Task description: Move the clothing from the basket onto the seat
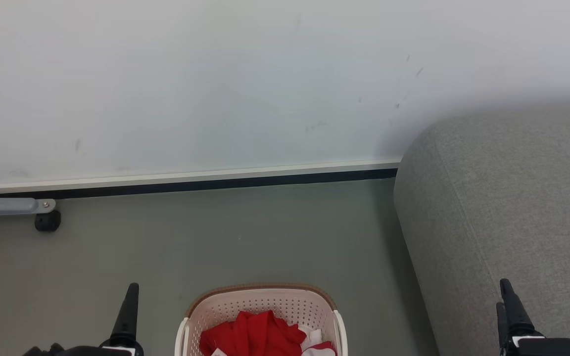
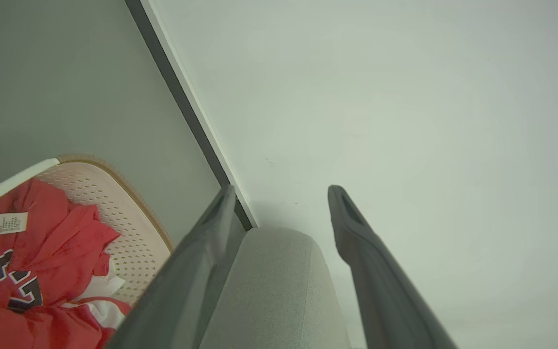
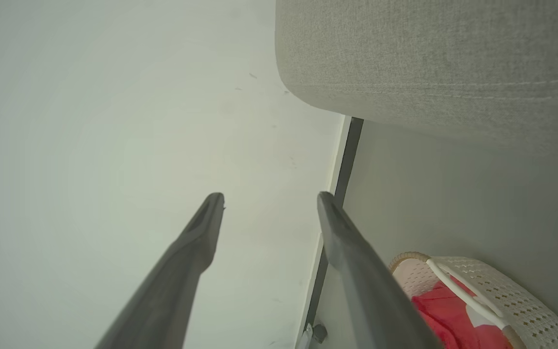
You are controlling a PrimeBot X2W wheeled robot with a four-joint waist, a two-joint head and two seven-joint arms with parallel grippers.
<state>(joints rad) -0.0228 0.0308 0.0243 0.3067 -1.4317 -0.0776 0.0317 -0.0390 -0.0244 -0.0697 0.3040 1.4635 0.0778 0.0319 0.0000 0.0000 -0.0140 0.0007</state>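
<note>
Jaws wide apart on my left gripper (image 2: 284,191) and right gripper (image 3: 270,196), holding nothing; red clothing (image 1: 253,333) lies in cream perforated plastic basket (image 1: 265,301).

Plain indoor room, sparsely furnished; home or test space, cannot tell which. Bare white wall (image 1: 215,74), lightly scuffed, runs across far side. White skirting strip (image 1: 191,176) with dark line beneath meets smooth grey-green floor (image 1: 240,237). Grey upholstered seat (image 1: 512,207) at right, by wall. Cream laundry basket (image 1: 265,296) of red clothing (image 1: 255,333) on floor, near centre. Far left: grey metal leg (image 1: 8,205) on black foot (image 1: 47,221), what it belongs to unclear.
</note>
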